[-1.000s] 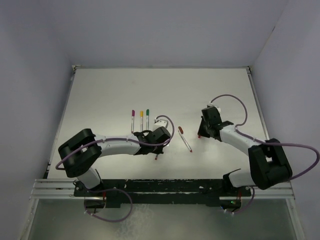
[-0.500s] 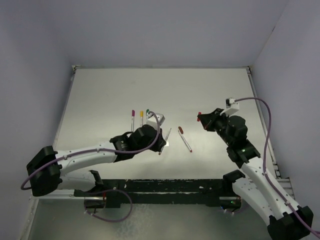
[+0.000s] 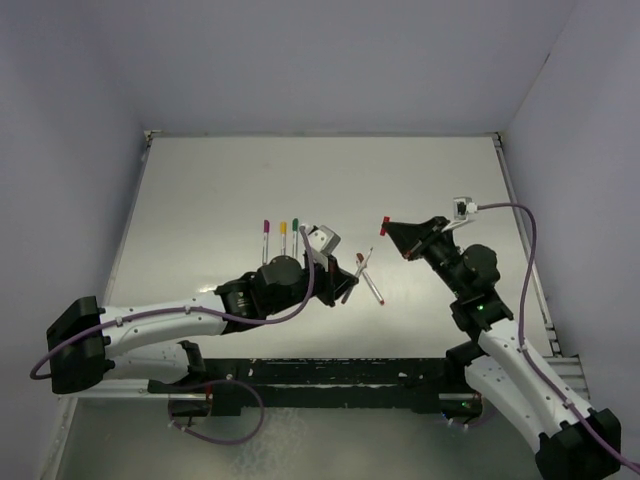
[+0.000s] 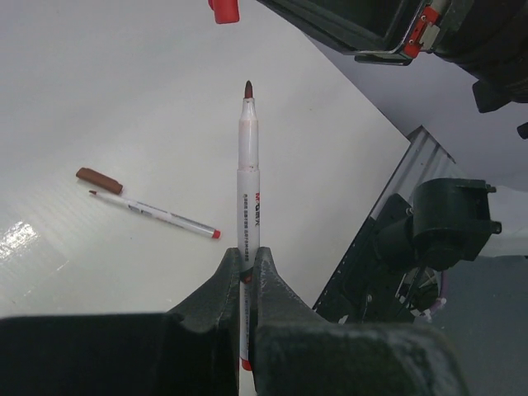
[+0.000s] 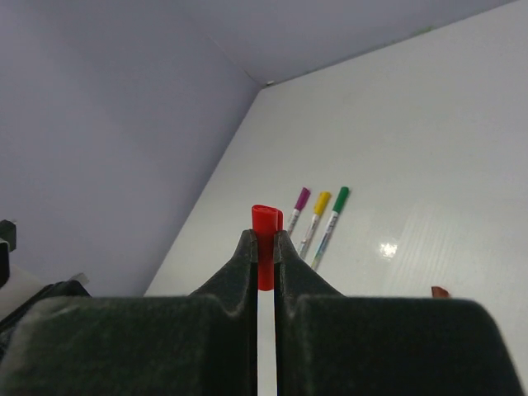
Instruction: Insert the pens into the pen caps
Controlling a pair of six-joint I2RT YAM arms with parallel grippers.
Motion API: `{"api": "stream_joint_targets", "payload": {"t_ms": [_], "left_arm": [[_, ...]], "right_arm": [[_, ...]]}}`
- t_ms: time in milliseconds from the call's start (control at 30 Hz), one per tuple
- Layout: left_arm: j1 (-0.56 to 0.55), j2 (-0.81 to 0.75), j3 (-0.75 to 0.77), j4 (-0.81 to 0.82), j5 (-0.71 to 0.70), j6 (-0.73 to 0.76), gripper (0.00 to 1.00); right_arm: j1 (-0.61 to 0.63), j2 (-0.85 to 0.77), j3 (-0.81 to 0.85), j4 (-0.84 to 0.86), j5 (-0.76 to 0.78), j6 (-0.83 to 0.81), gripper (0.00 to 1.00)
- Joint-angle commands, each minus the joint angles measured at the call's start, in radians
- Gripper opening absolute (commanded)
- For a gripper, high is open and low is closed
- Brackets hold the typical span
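Left tool (image 4: 246,262) squeezes a thin white pen with a dark red tip (image 4: 248,181), up off my white bench (image 4: 124,99). My right tool (image 5: 264,247) pinches a short red plastic cap (image 5: 266,216) near it.

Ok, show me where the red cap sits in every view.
Top external: red cap right of centre, at the right tool's tip.
Left wrist: the cap at the top edge, left of centre, beyond the held pen's tip.
Right wrist: dead centre, pinched between the tool's fingers.
Shared landmark: the dark red cap lying beside the loose pen.
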State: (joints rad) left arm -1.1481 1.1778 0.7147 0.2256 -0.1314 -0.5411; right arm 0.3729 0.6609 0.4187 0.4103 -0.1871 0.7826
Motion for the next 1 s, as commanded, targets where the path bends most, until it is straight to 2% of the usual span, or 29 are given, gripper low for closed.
{"api": "stream_joint_targets", "payload": {"t_ms": [0, 200, 433, 967], "left_arm": [[-0.006, -0.024, 0.014, 0.125, -0.034, 0.063, 0.0], [-0.006, -0.026, 0.035, 0.133, -0.089, 0.088, 0.0], [-0.005, -0.025, 0.036, 0.196, -0.106, 0.105, 0.0], [-0.005, -0.007, 0.069, 0.213, -0.094, 0.124, 0.0]], "right_arm": [[0.004, 0.041, 0.013, 0.289, -0.072, 0.097, 0.0], [0.006, 0.088, 0.026, 0.382, -0.107, 0.156, 0.0], [0.008, 0.074, 0.003, 0.404, -0.121, 0.187, 0.0], [0.026, 0.076, -0.022, 0.437, -0.106, 0.216, 0.0]]}}
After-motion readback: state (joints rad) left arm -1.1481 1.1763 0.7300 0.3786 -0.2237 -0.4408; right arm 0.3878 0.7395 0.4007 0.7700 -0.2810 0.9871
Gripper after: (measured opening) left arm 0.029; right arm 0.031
